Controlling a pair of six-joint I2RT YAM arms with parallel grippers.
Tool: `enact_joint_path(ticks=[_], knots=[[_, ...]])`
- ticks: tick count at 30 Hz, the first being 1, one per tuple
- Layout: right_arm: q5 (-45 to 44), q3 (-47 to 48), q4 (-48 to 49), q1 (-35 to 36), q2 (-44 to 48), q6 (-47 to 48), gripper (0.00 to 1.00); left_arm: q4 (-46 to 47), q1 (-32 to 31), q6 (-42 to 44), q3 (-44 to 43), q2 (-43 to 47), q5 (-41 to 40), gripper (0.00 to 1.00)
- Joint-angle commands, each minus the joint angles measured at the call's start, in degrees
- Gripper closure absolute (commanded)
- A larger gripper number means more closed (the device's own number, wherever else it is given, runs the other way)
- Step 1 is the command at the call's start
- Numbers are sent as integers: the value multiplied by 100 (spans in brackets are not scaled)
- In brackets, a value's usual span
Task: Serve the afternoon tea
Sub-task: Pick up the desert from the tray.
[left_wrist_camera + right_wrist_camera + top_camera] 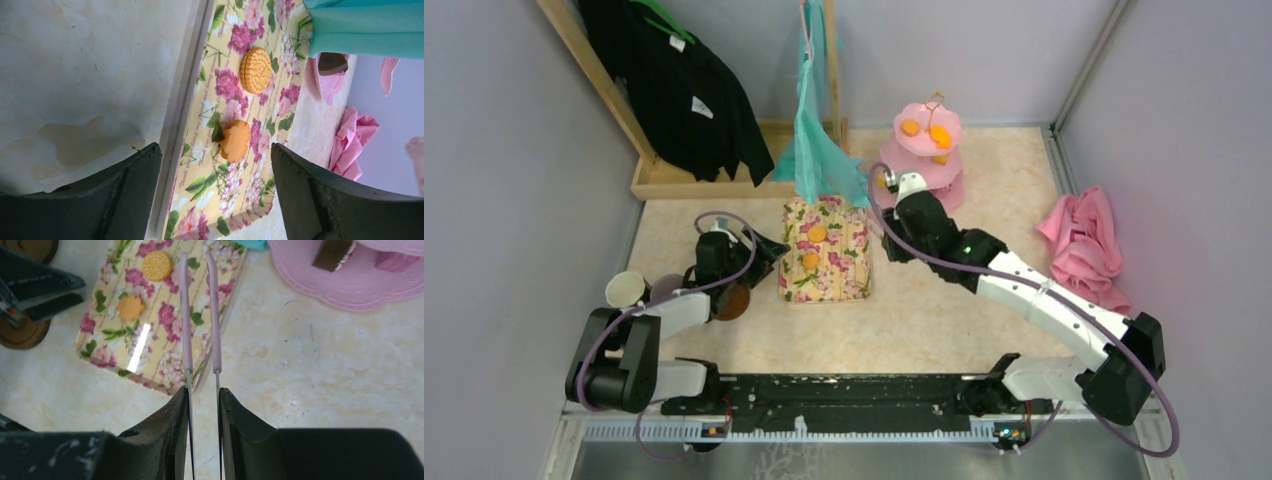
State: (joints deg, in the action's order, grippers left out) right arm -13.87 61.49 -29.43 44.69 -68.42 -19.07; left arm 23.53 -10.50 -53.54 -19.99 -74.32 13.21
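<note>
Currently right pincer [204, 395] nearly closed, clamping pink tongs [185, 315]; left pincer [215, 147] spread wide, holding nothing.

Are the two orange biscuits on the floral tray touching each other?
Apart. The left wrist view shows floral tray between the round biscuit and the flower-shaped biscuit.

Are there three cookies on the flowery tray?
No, the tray holds only two: a round cookie and a flower-shaped cookie.
</note>
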Motion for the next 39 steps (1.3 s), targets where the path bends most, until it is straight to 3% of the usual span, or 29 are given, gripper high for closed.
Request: enact_joint_path(ticks=[1, 11, 39], knots=[[-191, -105, 575, 440, 23, 113, 77, -129, 14, 189, -20, 131, -121, 14], [-739, 25, 686, 1449, -757, 580, 77, -215, 13, 255, -57, 100, -172, 14], [127, -5, 1067, 1772, -2131, 257, 70, 91, 15, 196, -92, -236, -10, 14]])
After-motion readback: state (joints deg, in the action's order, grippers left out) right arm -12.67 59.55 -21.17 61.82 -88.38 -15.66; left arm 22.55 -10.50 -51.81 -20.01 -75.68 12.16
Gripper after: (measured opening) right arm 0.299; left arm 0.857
